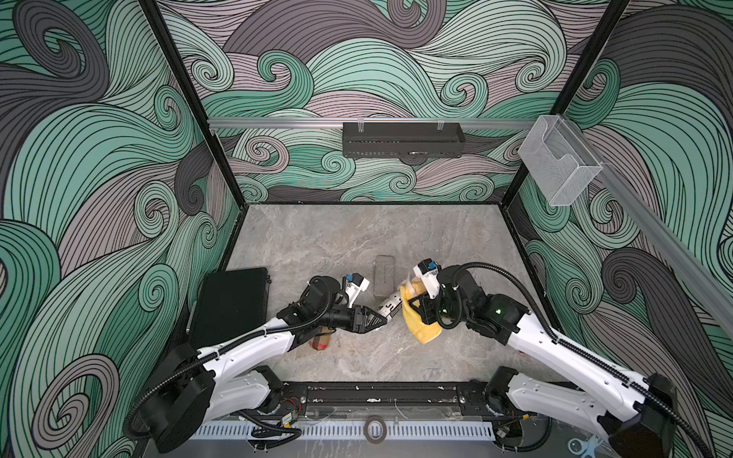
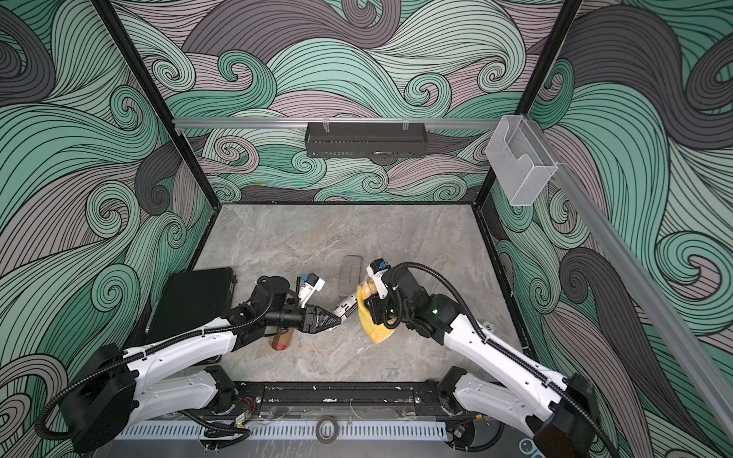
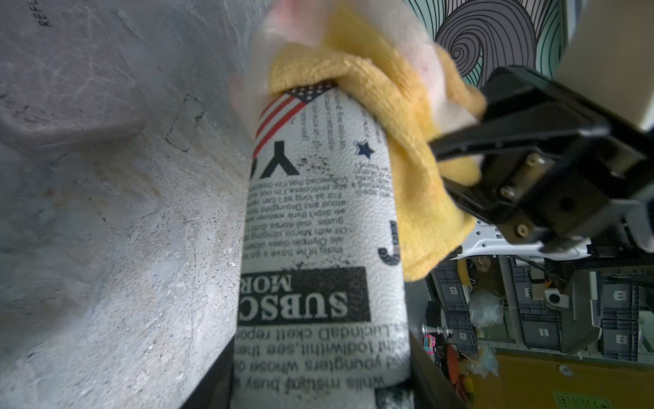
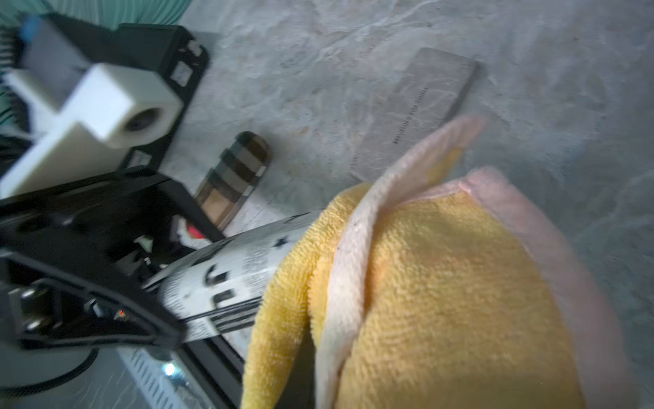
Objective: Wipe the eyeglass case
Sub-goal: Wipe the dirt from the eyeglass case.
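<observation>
The eyeglass case (image 1: 389, 307) (image 2: 344, 309) is white with newspaper print and a flag corner. It is lifted off the table between the two arms. My left gripper (image 1: 378, 319) (image 2: 334, 321) is shut on its near end, and in the left wrist view the case (image 3: 318, 248) runs out from between the dark fingers (image 3: 212, 384). A yellow cloth (image 1: 418, 327) (image 2: 375, 331) (image 3: 407, 141) is wrapped over the case's far end. My right gripper (image 1: 416, 305) (image 2: 369, 308) is shut on that cloth. In the right wrist view the cloth (image 4: 442, 301) hides the jaws and covers the end of the case (image 4: 230, 283).
A flat grey case (image 1: 384, 274) (image 4: 417, 106) lies on the table behind the grippers. A black case (image 1: 232, 305) sits at the left. A brown plaid case (image 1: 320, 342) (image 4: 233, 177) lies under the left arm. On the walls hang a black shelf (image 1: 402, 139) and a clear holder (image 1: 555, 166).
</observation>
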Action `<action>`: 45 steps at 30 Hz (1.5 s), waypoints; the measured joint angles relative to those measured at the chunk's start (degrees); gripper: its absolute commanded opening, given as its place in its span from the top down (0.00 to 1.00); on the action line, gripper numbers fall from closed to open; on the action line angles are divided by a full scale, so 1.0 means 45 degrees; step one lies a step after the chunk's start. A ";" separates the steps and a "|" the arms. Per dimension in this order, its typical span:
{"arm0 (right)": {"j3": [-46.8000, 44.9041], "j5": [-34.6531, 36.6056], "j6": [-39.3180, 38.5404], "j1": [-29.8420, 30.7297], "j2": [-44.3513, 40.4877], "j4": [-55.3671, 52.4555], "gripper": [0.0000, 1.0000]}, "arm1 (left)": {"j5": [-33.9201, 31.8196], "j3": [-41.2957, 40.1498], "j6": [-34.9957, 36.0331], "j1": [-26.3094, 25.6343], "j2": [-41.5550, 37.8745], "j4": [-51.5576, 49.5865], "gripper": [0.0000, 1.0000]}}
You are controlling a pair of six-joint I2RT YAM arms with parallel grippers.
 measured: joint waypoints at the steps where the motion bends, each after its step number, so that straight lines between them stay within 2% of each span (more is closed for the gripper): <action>1: -0.0005 -0.0432 -0.0073 0.0262 -0.0107 0.0277 1.00 | 0.0015 0.0005 0.0019 0.0000 0.0000 0.0005 0.59; 5: -0.0121 -0.1967 -0.0272 0.0549 -0.0185 0.1005 1.00 | 0.0029 0.0005 0.0044 0.0000 0.0005 0.0010 0.59; 7: -0.0141 -0.2074 -0.0330 0.0559 -0.0058 0.0971 1.00 | 0.0029 0.0010 0.0044 0.0000 0.0005 0.0000 0.59; 11: -0.0146 -0.0087 -0.0253 0.0559 0.0044 0.0136 1.00 | 0.0005 0.0146 0.0049 0.0019 -0.0005 -0.0539 0.59; 15: -0.0189 0.2331 0.0073 -0.0039 -0.0262 -0.1044 1.00 | 0.0083 0.0476 0.0078 0.0228 -0.0049 -0.1428 0.60; 21: -0.0209 0.3725 0.0272 -0.0447 -0.0170 -0.2098 1.00 | 0.0272 0.0733 0.0087 0.0704 -0.0136 -0.1962 0.60; 26: -0.0214 0.2535 -0.0243 -0.0112 0.0185 -0.1817 1.00 | 0.0374 0.0743 0.0073 0.0704 -0.0369 -0.2069 0.60; 32: -0.0209 0.0510 -0.0840 0.1491 0.0204 -0.0165 1.00 | 0.0884 0.1073 -0.0515 0.0714 -0.0136 -0.1826 0.60; 38: -0.0019 -0.0563 -0.1287 0.2725 0.0850 0.0797 1.00 | 0.1350 0.1826 -0.1171 0.0724 0.0345 -0.1651 0.60; 42: -0.0015 -0.0185 -0.1355 0.3021 0.0899 0.1175 1.00 | 0.1700 0.2205 -0.1413 0.0729 0.0374 -0.1705 0.59; 45: -0.0015 0.1569 -0.1229 0.2948 0.0559 0.0899 1.00 | 0.1734 0.2346 -0.1418 0.0738 0.0369 -0.1734 0.59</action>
